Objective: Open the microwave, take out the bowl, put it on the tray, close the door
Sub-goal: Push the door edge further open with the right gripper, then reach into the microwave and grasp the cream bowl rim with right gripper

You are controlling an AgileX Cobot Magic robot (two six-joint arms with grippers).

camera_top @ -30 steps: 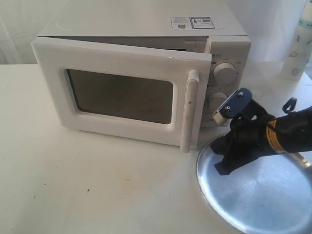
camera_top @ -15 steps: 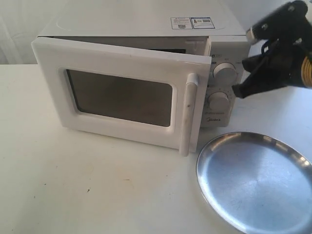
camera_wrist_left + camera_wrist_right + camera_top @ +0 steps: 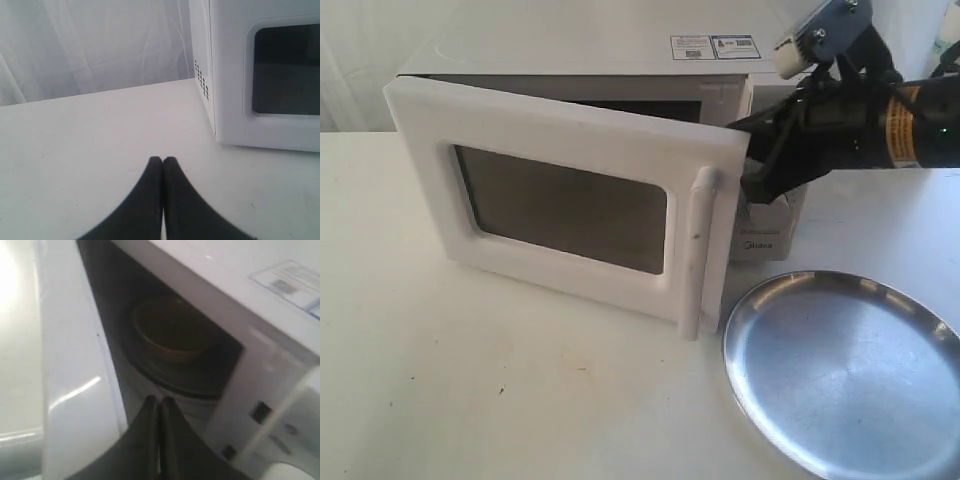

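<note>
A large white boxy microwave (image 3: 590, 40) sits on the pale table (image 3: 470, 380), its white dark-windowed door (image 3: 560, 190) swung partly ajar (tall white bar handle (image 3: 698, 250) at the free edge). The black right gripper (image 3: 740, 130) points into the gap behind that edge, crossing the control panel. A shiny round silver tray (image 3: 840, 370) lies near the microwave's front right corner.

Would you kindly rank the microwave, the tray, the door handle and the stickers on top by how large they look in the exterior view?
Largest to smallest:
1. microwave
2. tray
3. door handle
4. stickers
The tray lies nearer the camera, but the differences are plain enough to rank.
</note>
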